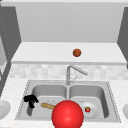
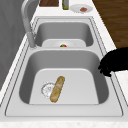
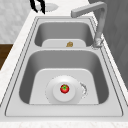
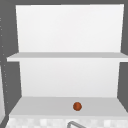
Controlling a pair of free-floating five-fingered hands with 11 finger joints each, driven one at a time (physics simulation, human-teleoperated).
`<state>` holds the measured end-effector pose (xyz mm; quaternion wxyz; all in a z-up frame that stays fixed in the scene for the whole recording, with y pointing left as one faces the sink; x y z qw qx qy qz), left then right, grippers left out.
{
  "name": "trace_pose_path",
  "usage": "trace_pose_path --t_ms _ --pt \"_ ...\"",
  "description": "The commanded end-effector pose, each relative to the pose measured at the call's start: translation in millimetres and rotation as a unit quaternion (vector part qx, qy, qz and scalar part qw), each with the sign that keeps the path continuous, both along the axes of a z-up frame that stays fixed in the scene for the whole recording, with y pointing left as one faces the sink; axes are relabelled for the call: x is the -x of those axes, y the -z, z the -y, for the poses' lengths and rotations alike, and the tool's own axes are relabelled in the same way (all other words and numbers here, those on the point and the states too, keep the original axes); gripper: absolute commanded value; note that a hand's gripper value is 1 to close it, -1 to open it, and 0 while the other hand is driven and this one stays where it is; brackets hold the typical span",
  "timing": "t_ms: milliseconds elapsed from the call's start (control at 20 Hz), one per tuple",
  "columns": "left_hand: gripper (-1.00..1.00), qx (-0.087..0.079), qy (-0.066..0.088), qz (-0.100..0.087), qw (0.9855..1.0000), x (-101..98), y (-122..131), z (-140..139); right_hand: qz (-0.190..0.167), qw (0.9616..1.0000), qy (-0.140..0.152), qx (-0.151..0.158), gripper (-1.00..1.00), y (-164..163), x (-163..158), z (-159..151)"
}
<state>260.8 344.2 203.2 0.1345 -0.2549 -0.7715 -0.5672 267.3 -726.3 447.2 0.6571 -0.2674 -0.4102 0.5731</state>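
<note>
My left hand (image 1: 30, 100) hovers at the left end of the left basin (image 1: 40, 91), fingers relaxed and pointing down, holding nothing. In the left side view the same hand (image 2: 115, 61) hangs over that basin's front rim, and the right side view has it (image 3: 37, 5) at the far end of the sink. A baguette (image 1: 48, 106) (image 2: 57, 88) lies on the basin floor beside the drain (image 2: 47, 88), to the right of the hand. The right basin holds a white plate (image 3: 53, 85) with a small tomato (image 3: 64, 88) (image 1: 87, 109) on it.
A large red ball (image 1: 67, 114) covers the sink's front rim at centre. The faucet (image 1: 71, 71) (image 2: 26, 20) rises behind the divider. An orange ball (image 1: 77, 52) (image 4: 77, 106) rests on the shelf above. Plates (image 1: 3, 108) (image 2: 81, 8) sit on the counter at both ends.
</note>
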Motion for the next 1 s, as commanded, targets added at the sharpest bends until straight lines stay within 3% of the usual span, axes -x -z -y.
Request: trace_pose_path --t_ms 0,500,950 --pt "0.00 0.000 0.000 0.000 1.0000 0.0 0 0 -0.018 0.9998 0.010 0.000 -1.00 -15 4 -26" --pt "0.00 0.000 0.000 0.000 1.0000 0.0 0 0 -0.005 1.0000 0.007 0.003 -1.00 -42 36 -96" --pt "0.00 0.000 0.000 0.000 1.0000 0.0 0 0 0.021 0.9998 0.004 -0.001 -1.00 -47 85 -153"
